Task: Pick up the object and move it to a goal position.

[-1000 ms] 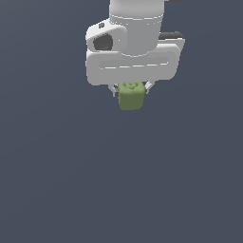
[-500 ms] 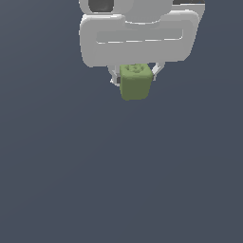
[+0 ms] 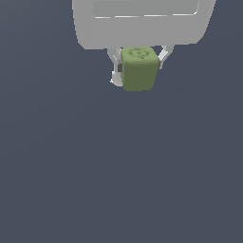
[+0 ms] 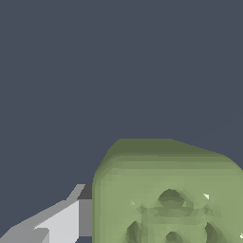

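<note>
Compared with half a second ago, the arm's white housing (image 3: 142, 23) is seen larger and higher in the exterior view, so that only its lower part is left inside the picture; a second ago the whole wrist was visible and much smaller. The olive-green cube (image 3: 139, 69) is likewise shown bigger than before, and it keeps its place directly under the housing.

The cube is held upright, with no clear tilt, and no long axis can be made out, since its sides look about equal. The face with the faint circular dotted mark is turned upward toward the housing, and in the wrist view that same marked face of the cube (image 4: 171, 199) fills much of the picture.

The pincer (image 3: 138, 66) is pointed straight down from the housing, and it is spread around the cube, gripping its sides, one pale finger (image 3: 115, 71) being seen against the cube on the exterior view's left and the other (image 3: 163, 54) on the exterior view's right. In the wrist view one finger (image 4: 66, 220) is seen touching the cube's side. The cube is held in front of a plain dark grey-blue background (image 3: 118, 180); whether this is a desk cannot be told.
</note>
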You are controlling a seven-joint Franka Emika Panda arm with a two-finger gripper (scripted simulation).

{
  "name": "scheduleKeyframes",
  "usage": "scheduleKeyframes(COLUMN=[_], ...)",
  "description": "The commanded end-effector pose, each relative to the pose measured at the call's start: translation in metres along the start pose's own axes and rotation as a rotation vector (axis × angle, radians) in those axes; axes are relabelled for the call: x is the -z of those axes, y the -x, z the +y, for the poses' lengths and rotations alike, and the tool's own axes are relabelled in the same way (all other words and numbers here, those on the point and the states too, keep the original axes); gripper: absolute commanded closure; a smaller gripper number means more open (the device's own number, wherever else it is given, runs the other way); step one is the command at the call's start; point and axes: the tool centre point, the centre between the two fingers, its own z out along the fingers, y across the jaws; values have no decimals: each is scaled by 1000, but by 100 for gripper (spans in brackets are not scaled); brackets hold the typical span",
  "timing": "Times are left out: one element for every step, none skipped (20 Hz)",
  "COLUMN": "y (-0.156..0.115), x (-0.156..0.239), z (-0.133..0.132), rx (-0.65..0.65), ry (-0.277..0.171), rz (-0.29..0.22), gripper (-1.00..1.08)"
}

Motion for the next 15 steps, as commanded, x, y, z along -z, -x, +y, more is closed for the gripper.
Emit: scheduleKeyframes(y=[-2,-3,-3,-4,-4,-5,-5,-6,-6,-6,-6,-6,-6,-7,-7], x=[6,7,9,10,11,12,13,14,14,15,15,16,16,16,16], z=[0,0,0,0,0,-1,-1,-1,-1,-1,-1,-1,-1,-1,-1], rx=[0,0,0,0,0,0,0,0,0,0,0,0,0,0,0], ry=[0,0,0,0,0,0,0,0,0,0,0,0,0,0,0], rz=[0,0,0,0,0,0,0,0,0,0,0,0,0,0,0], gripper=[108,108,108,108,108,108,108,108,108,108,108,108,108,108,108])
